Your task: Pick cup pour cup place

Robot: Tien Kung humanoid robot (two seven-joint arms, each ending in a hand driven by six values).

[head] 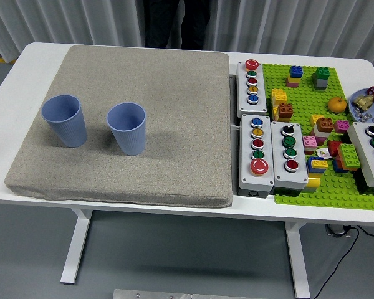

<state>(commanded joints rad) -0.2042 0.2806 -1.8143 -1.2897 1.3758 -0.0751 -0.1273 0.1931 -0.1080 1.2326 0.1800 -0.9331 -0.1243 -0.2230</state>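
Standing upright, mouths up, two blue cups sit on the grey mat's left half: left cup (pixel 65 119) near the left edge, right cup (pixel 127 128) just beside it, apart. Neither robot hand shows.

Two blue ribbed cups are standing upright, mouths open to the top, on the left half of the grey mat. The left cup (pixel 65 120) is sitting near the mat's left edge, and the right cup (pixel 127 128) is standing just beside it, not touching
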